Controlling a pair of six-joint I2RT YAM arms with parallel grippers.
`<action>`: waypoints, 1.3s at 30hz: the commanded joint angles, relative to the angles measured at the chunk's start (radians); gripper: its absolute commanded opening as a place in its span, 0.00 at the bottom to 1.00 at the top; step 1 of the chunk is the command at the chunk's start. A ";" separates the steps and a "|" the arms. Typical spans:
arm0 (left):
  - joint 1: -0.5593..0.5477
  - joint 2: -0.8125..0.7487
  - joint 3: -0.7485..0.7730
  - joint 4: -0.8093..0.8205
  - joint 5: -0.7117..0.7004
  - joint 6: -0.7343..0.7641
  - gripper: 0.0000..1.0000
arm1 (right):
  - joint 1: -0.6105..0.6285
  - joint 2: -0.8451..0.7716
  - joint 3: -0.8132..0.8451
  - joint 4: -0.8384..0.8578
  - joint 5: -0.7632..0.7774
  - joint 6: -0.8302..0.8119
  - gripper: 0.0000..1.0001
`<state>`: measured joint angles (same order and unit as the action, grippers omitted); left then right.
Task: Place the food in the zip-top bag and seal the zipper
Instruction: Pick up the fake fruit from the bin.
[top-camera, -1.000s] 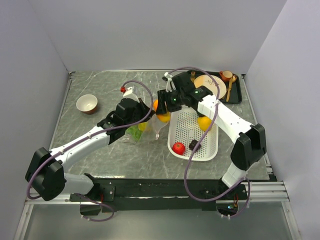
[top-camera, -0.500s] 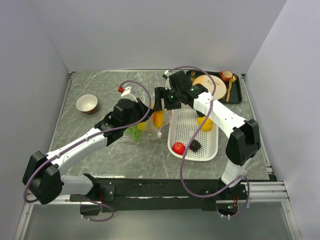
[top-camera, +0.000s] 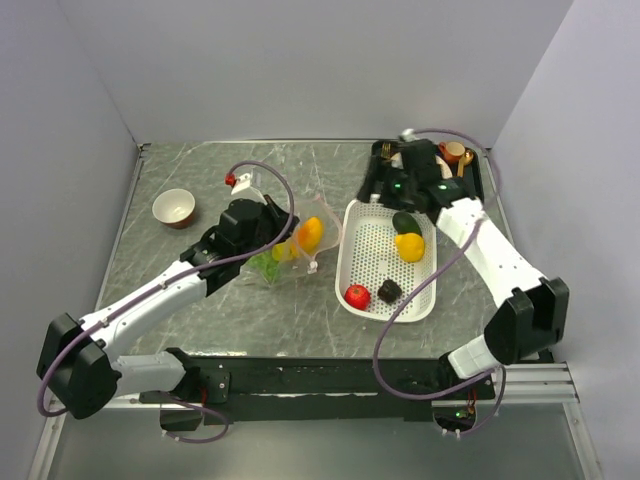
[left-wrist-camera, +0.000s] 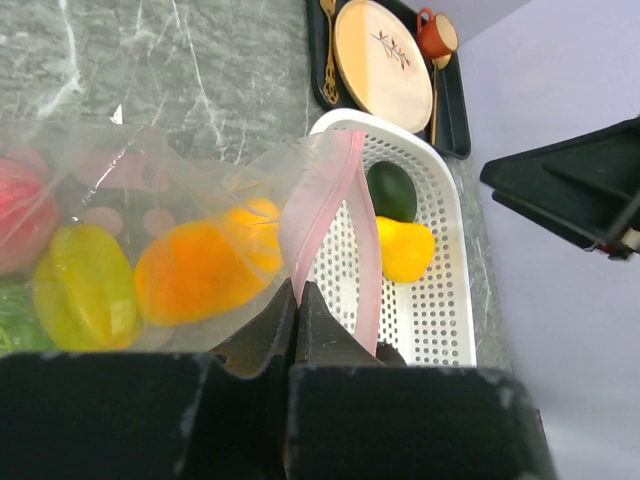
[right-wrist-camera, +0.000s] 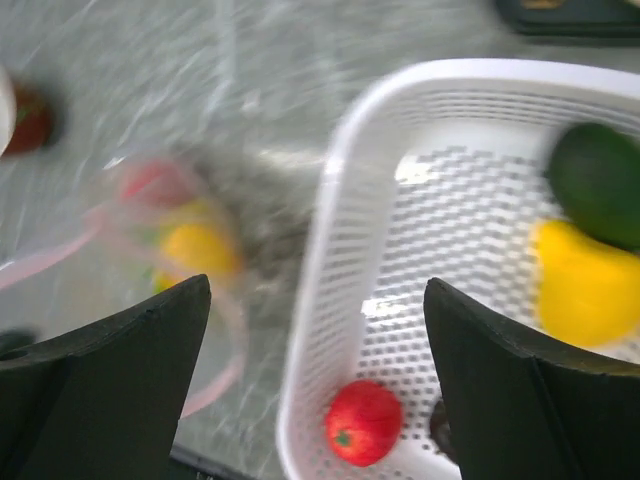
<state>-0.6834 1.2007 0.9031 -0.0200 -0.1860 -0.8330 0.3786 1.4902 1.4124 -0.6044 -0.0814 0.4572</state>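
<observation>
The clear zip-top bag (top-camera: 290, 255) lies left of the white basket (top-camera: 425, 300). It holds the orange mango (top-camera: 311, 233), a yellow-green fruit (left-wrist-camera: 85, 285), a pink peach (left-wrist-camera: 18, 215) and a green leafy vegetable. My left gripper (top-camera: 288, 226) is shut on the bag's pale pink zipper (left-wrist-camera: 325, 200) and holds the mouth up beside the basket rim (left-wrist-camera: 340, 122). My right gripper (top-camera: 377, 192) is open and empty above the basket's far end. The basket holds a dark green avocado (top-camera: 405, 222), a yellow fruit (top-camera: 409, 246), a red tomato (right-wrist-camera: 363, 422) and a small dark piece (top-camera: 389, 291).
A dark tray (top-camera: 472, 190) at the back right carries a cream plate (left-wrist-camera: 380, 62), an orange cup (top-camera: 452, 151) and gold cutlery (top-camera: 461, 176). A small bowl (top-camera: 174, 208) stands at the far left. The right wrist view is blurred.
My right gripper held the orange mango over the bag's mouth, let it go into the bag, then swung back right over the basket's far end. The left gripper kept its hold.
</observation>
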 joint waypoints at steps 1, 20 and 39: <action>-0.004 -0.053 -0.015 0.022 -0.041 -0.003 0.01 | -0.107 -0.013 -0.063 0.014 0.070 0.054 0.94; -0.004 -0.020 -0.003 0.008 -0.023 -0.002 0.01 | -0.150 0.245 -0.069 -0.140 0.370 -0.051 0.95; -0.004 0.014 0.008 0.011 -0.009 0.000 0.01 | -0.167 0.341 -0.084 -0.110 0.183 -0.111 0.81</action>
<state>-0.6842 1.2087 0.8906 -0.0341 -0.2043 -0.8330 0.2157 1.8393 1.3327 -0.7433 0.1722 0.3637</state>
